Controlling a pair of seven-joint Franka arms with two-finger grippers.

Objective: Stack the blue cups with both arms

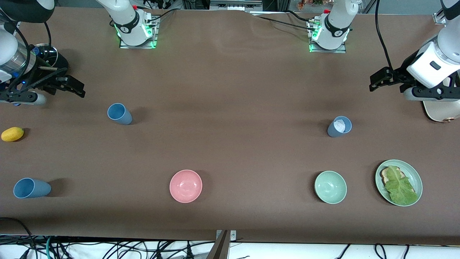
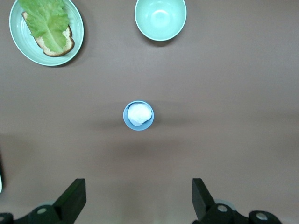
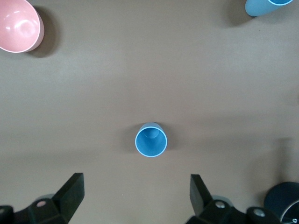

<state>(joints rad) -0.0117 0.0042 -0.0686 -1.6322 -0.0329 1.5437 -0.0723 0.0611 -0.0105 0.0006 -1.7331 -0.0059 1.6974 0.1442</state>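
A brown worktop (image 1: 230, 82) filled the front view, with two white robot arms based along its upper edge. The right gripper (image 1: 73, 87) hung in the air over the worktop at the right arm's end, jaws spread wide and holding nothing. The left gripper (image 1: 381, 80) hung over the left arm's end, jaws likewise wide apart and empty.

Three blue cups stood well apart. One blue cup (image 1: 119, 113) stood upright near the right arm's end, with bare worktop all around it; the right wrist view looked straight down into it (image 3: 151, 139). A second blue cup (image 1: 31, 188) stood nearer the front camera, close to the worktop's end edge. A third blue cup with something white inside (image 1: 339, 126) stood upright toward the left arm's end, centred under the left wrist camera (image 2: 138, 115); the white content may have been crumpled paper, though it was hard to tell.

Along the side nearest the front camera sat a pink bowl (image 1: 185, 186), a green bowl (image 1: 330, 187) and a green plate (image 1: 414, 172) carrying bread topped with a lettuce leaf (image 1: 399, 187). A yellow lemon-like fruit (image 1: 12, 134) lay near the right arm's end edge. Wide open worktop lay between the cups across the middle.
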